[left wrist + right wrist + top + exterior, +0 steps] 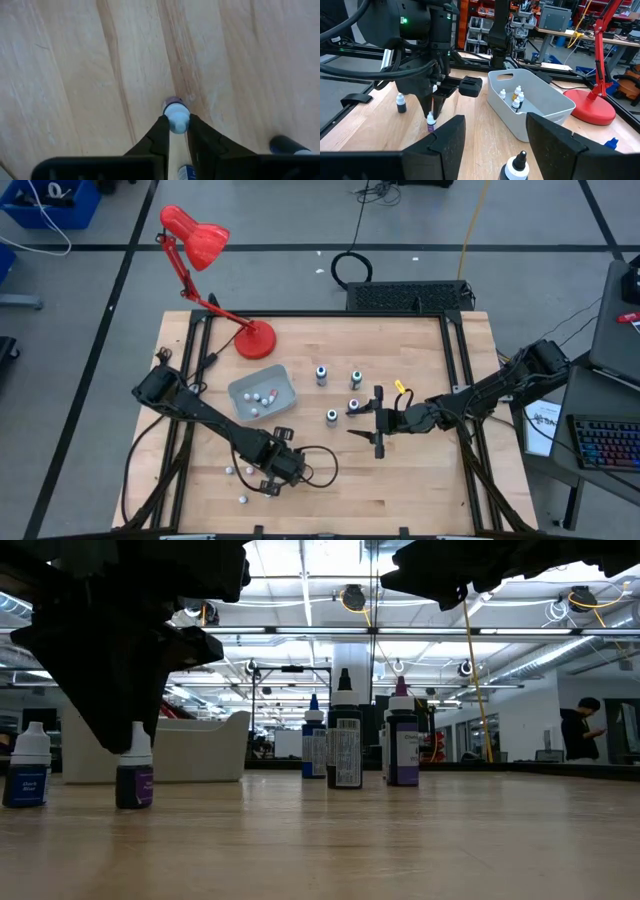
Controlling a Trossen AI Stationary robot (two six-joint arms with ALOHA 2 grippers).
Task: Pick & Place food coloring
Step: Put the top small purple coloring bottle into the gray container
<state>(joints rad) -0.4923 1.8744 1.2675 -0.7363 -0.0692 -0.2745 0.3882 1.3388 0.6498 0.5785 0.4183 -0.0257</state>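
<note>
The food coloring is a set of tiny bottles. A purple one with a white cap [176, 117] stands between the fingers of my left gripper [176, 131], near the table's near-left part [270, 476]. A dark blue one [25, 780] stands beside it, and other small ones [229, 470] stand nearby. Taller bottles [345, 745] stand upright mid-table. More whitish bottles [516, 98] lie in the grey tray [283, 392]. My right gripper [495, 145] hovers open mid-table [378, 423], next to a bottle [354, 406]. My left gripper pinches the purple bottle's white cap [177, 111] between its two fingers [161, 134], coming from above and pointing down. The bottle stays upright, and its base [134, 802] appears to rest on the table.
A red desk lamp [205, 240] stands with its base [255, 340] at the table's far left, behind the tray. A black-capped bottle [516, 167] stands just ahead of my right gripper. A person [580, 730] is in the room beyond the table. Bare wood lies along the near-right part.
</note>
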